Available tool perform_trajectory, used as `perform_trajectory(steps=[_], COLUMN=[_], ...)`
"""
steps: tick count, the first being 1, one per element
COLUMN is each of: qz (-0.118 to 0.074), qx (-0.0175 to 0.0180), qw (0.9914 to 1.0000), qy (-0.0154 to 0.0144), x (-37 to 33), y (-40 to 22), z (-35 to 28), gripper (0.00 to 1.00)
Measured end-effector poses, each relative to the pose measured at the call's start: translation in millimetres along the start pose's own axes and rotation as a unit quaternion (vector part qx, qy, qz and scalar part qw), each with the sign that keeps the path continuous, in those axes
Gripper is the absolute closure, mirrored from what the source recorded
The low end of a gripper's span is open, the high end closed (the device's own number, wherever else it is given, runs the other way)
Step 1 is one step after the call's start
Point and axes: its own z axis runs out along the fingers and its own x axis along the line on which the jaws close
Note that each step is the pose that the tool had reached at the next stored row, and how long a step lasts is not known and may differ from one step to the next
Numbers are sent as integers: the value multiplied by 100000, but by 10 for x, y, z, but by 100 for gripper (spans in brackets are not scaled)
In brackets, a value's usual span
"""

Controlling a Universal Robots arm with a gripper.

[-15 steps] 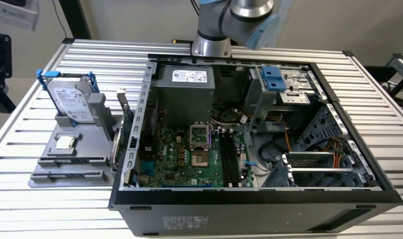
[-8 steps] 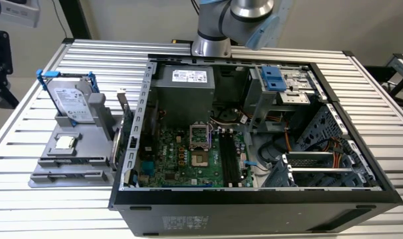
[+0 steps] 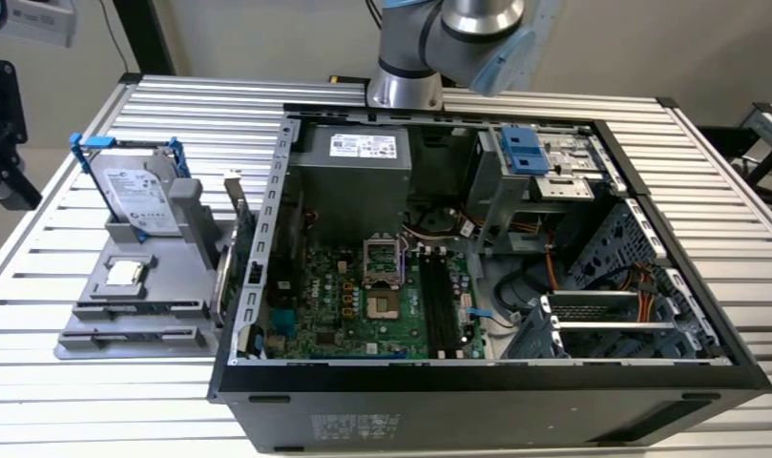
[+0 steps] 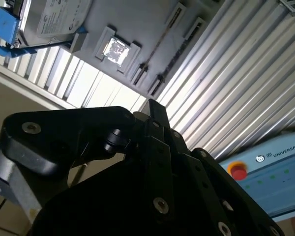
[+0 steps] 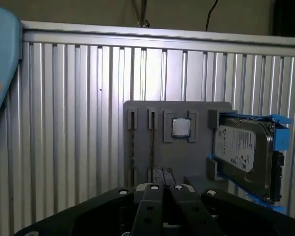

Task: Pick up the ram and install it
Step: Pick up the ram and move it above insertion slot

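Quick tally from the exterior view: one worktop (image 3: pixel 742 191), one open computer case (image 3: pixel 488 391) on it, and one arm (image 3: pixel 418 57) at twelve o'clock. Inside the case: one motherboard (image 3: pixel 347 296), one power supply (image 3: pixel 354 167). At nine o'clock of the case, one grey holder (image 3: pixel 169 286). It carries one hard drive (image 3: pixel 137 196), one processor chip (image 3: pixel 122 274) and, counted in the first wrist view, two long narrow slots (image 5: pixel 132 142). One upright card (image 3: pixel 237 250) between holder and case. One hand (image 5: pixel 163 177). In the second wrist view, one pendant (image 4: pixel 275 189), one red button (image 4: pixel 238 172).
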Motion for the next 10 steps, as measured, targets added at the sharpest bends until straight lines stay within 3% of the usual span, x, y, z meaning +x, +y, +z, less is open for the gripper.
perform_trajectory(steps=[4, 10], qz=[-1478, -1588], qx=[-7, -13], qw=[99989, 99987], qy=[8, 7], x=[1, 1], y=[6, 7], z=[8, 9], gripper=[100, 100])
